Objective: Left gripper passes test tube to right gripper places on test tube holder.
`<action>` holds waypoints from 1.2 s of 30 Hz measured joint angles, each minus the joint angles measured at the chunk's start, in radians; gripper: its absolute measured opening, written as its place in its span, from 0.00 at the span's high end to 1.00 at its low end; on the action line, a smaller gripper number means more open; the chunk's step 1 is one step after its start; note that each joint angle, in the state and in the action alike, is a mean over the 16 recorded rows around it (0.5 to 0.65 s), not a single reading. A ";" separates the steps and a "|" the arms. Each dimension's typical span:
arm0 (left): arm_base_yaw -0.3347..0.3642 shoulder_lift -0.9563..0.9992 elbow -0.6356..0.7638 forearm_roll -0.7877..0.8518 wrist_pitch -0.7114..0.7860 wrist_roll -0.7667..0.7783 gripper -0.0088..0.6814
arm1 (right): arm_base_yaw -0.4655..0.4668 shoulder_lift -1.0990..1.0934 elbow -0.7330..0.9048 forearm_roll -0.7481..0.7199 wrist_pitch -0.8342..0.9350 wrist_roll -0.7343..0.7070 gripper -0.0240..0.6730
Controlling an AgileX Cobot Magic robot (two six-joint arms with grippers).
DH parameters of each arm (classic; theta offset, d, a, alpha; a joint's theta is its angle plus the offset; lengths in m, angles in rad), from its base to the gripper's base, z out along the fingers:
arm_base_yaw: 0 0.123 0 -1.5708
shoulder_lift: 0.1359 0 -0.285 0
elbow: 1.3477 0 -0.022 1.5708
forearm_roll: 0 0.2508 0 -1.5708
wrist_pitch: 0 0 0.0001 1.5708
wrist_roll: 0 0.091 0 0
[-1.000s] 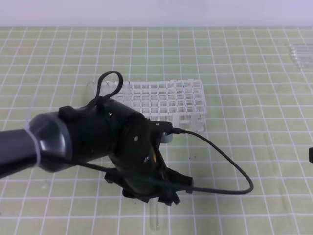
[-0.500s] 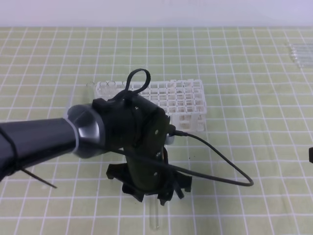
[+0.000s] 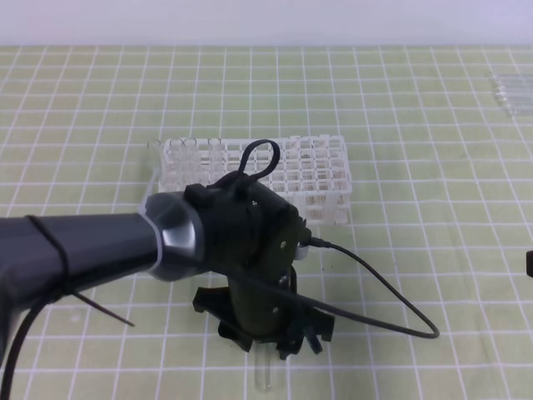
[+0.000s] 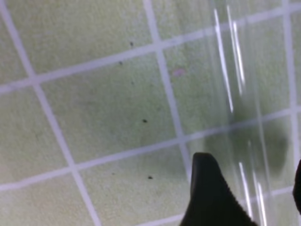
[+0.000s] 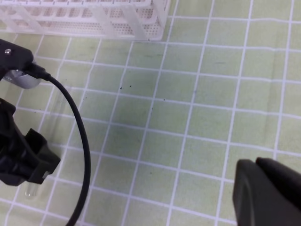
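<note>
Right now your left gripper (image 3: 287, 337) hangs low over the test tube (image 3: 264, 373), fingers spread either side of it, gripping nothing yet. That tube lies flat on the bench (image 3: 433, 167), its long axis running toward the test tube holder (image 3: 283, 171), rounded end poking out nearest you. Your right gripper (image 5: 268, 193) waits well off to the side; whether it's open, you cannot tell.
</note>
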 joint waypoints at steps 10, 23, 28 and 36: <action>-0.006 0.004 0.000 0.030 -0.017 -0.018 0.94 | 0.006 0.000 0.000 0.000 0.001 0.000 0.97; -0.006 0.020 0.000 0.045 -0.022 -0.026 0.94 | 0.022 -0.001 0.000 0.000 0.005 0.000 0.97; -0.006 0.021 0.000 0.050 -0.021 -0.023 0.94 | 0.023 -0.002 0.000 0.000 0.007 0.000 0.97; -0.006 0.024 0.000 0.056 -0.010 0.024 0.96 | 0.023 -0.002 0.000 0.000 0.008 0.000 0.97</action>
